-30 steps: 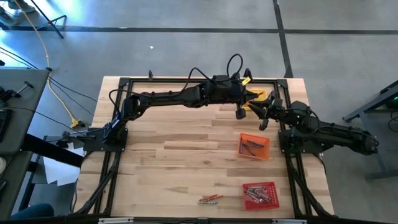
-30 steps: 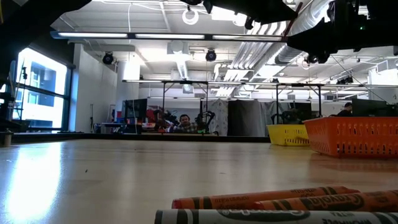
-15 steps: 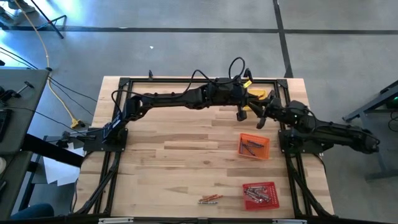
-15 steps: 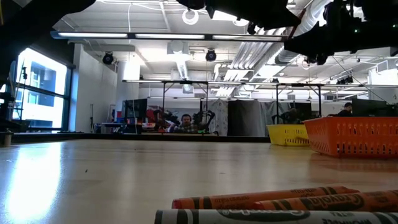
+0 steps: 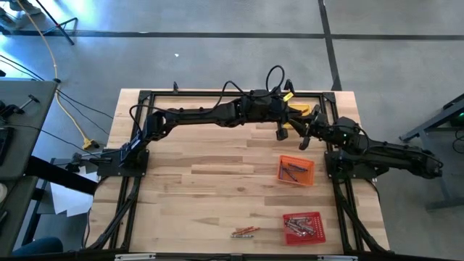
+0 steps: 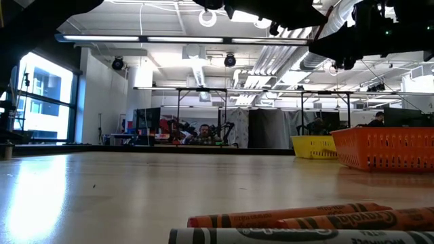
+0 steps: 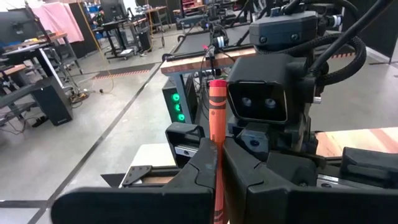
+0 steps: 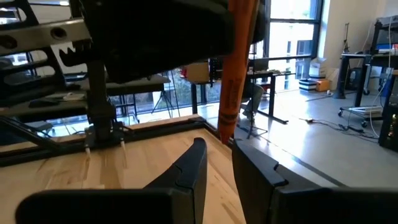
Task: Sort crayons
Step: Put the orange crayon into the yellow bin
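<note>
Crayons [image 5: 245, 232] lie loose in a small cluster on the wooden table [image 5: 203, 181], near its front edge and just beside a red tray [image 5: 302, 227]. That tray has more crayons in it. An orange tray [image 5: 296, 170] farther back, on the right side of the table, also contains a few. A yellow tray [image 5: 300, 110] sits at the back, partly hidden by the arms.

Both arms reach toward the back right of the table and meet near the yellow tray. The left gripper [image 5: 279, 132] is closed on a red crayon [image 7: 216, 149], which stands upright between its fingers [image 7: 199, 165] and sticks out past them. In the left wrist view, the right arm's camera housing faces it close by.

The right gripper [image 5: 306, 138] is just beside the left one. In the right wrist view its fingers [image 8: 193, 163] are parted with a narrow gap, and an orange-looking crayon [image 8: 235, 74] hangs just beyond them, held by the dark shape of the other gripper above. The right fingers do not appear to touch it.

From table height, three crayons [image 6: 305, 218] lie close to the camera, two orange over a grey one. The orange and yellow trays stand far off to the right. People sit at desks in the room behind.
</note>
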`<state>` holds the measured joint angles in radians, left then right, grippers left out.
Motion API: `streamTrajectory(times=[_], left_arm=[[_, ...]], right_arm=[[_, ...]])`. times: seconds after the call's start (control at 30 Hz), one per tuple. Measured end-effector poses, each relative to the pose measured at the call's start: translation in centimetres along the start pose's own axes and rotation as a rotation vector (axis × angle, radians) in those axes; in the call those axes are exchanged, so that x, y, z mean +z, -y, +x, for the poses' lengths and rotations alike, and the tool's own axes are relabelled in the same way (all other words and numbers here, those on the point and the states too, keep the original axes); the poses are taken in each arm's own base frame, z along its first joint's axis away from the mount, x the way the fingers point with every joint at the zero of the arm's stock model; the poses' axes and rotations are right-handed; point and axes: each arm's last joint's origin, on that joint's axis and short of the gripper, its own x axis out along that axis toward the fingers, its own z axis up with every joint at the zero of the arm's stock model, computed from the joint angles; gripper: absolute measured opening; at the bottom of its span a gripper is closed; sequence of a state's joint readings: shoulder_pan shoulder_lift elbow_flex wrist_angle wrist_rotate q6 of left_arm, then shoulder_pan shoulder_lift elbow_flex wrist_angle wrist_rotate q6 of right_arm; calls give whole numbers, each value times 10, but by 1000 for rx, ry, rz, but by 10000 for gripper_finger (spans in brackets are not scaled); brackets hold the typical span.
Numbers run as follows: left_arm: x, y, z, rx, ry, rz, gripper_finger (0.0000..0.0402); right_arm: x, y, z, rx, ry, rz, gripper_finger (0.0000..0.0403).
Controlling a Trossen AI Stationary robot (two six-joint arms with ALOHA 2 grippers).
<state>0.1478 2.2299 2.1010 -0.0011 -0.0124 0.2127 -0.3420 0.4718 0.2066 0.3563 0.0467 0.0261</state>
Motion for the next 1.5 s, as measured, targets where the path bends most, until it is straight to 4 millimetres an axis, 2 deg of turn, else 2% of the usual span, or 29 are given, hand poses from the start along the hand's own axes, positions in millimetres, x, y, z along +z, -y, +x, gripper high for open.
streamTrajectory(times=[0.83, 0.9, 1.07, 1.33, 1.5], left_arm=[[-6, 5, 2, -16, -37, -16, 0], [-6, 6, 2, -15, -37, -16, 0], [-6, 6, 2, -9, -37, -16, 0], [-6, 6, 2, -9, -40, -36, 2], [-7, 7, 2, -16, -59, -42, 28]], right_arm=[[7, 0, 0, -11, 75, 4, 70], [7, 1, 0, -23, 74, 5, 62], [7, 1, 0, -43, 75, 6, 11], [7, 1, 0, -49, 75, 49, 5], [6, 1, 0, -57, 67, 50, 3]])
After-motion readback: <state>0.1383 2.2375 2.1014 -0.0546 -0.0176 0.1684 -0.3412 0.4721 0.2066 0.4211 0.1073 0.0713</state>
